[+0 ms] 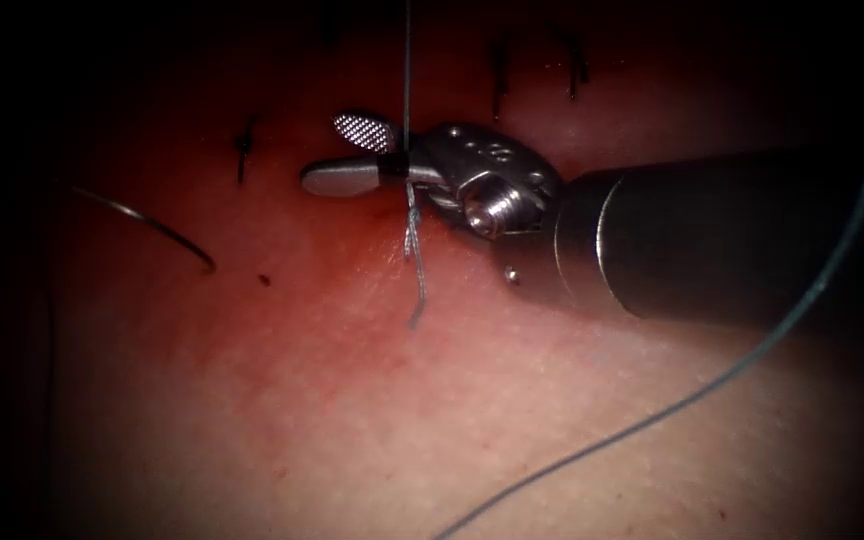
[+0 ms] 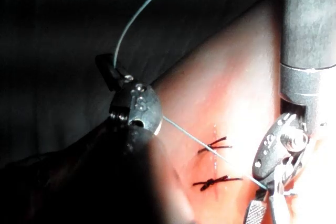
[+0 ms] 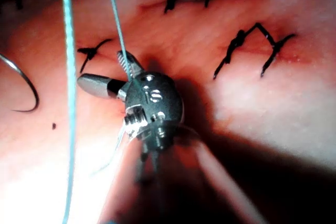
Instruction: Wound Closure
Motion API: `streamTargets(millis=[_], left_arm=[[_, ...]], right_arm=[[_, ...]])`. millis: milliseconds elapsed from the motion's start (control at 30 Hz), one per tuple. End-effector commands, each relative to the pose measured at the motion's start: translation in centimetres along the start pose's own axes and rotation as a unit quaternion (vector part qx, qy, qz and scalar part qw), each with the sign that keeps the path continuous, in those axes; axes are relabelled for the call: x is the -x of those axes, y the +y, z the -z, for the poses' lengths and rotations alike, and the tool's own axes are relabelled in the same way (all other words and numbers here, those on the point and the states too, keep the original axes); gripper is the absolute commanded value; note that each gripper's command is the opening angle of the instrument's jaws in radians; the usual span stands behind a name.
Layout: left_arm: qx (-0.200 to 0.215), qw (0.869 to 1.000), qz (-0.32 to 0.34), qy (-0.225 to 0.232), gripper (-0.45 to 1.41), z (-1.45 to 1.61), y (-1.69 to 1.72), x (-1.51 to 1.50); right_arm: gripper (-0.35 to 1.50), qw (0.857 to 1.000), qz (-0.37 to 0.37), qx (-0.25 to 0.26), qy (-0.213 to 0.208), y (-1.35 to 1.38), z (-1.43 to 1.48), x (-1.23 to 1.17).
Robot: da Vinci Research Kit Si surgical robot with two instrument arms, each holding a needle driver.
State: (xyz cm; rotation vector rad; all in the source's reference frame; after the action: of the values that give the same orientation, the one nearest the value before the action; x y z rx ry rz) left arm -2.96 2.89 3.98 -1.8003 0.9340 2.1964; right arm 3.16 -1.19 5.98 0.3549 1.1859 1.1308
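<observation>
My right tool (image 1: 322, 150) reaches in from the right, its jaws open astride a taut thread (image 1: 406, 80) that rises straight up from a twisted knot (image 1: 412, 235) on the tissue (image 1: 372, 400). The thread crosses deep between the jaws, near their hinge. The same open jaws (image 3: 100, 68) show in the right wrist view. My left tool (image 2: 106, 71) holds the thread's upper part, jaws shut on it, and the strand (image 2: 210, 148) runs tight down to the right tool (image 2: 265, 216). The curved needle (image 1: 152, 222) lies loose on the tissue at the left, held by neither tool.
Dark finished stitches (image 1: 243, 145) (image 1: 500, 60) (image 3: 252, 40) sit along the closed cut behind the tool. Red fluid (image 1: 352, 250) stains the tissue around the knot. A long slack length of thread (image 1: 802, 300) curves across the right and front. The needle (image 3: 32, 85) is well apart from the jaws.
</observation>
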Motion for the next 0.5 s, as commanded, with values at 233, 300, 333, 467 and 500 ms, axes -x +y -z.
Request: streamTargets(millis=[233,300,333,467,500], left_arm=[[-0.002,1.000,-0.001,0.005,-0.45,-0.11,-0.02,-0.03],[-0.002,1.000,-0.001,0.005,-0.45,-0.11,-0.02,-0.03],[-0.002,1.000,-0.001,0.005,-0.45,-0.11,-0.02,-0.03],[0.000,1.000,-0.002,0.008,-0.45,-0.12,-0.01,0.01],[0.001,1.000,-0.002,0.006,-0.45,-0.12,0.00,0.02]], right_arm=[[-0.35,0.999,0.011,0.037,-0.020,0.00,-0.11,0.07],[-0.35,0.999,0.010,0.040,-0.015,0.01,-0.08,0.04],[-0.35,0.999,0.009,0.039,-0.012,0.02,-0.04,0.02],[-0.16,0.999,0.027,0.026,0.000,0.11,0.14,-0.07],[0.09,0.999,0.032,0.029,0.000,0.15,0.21,-0.09]])
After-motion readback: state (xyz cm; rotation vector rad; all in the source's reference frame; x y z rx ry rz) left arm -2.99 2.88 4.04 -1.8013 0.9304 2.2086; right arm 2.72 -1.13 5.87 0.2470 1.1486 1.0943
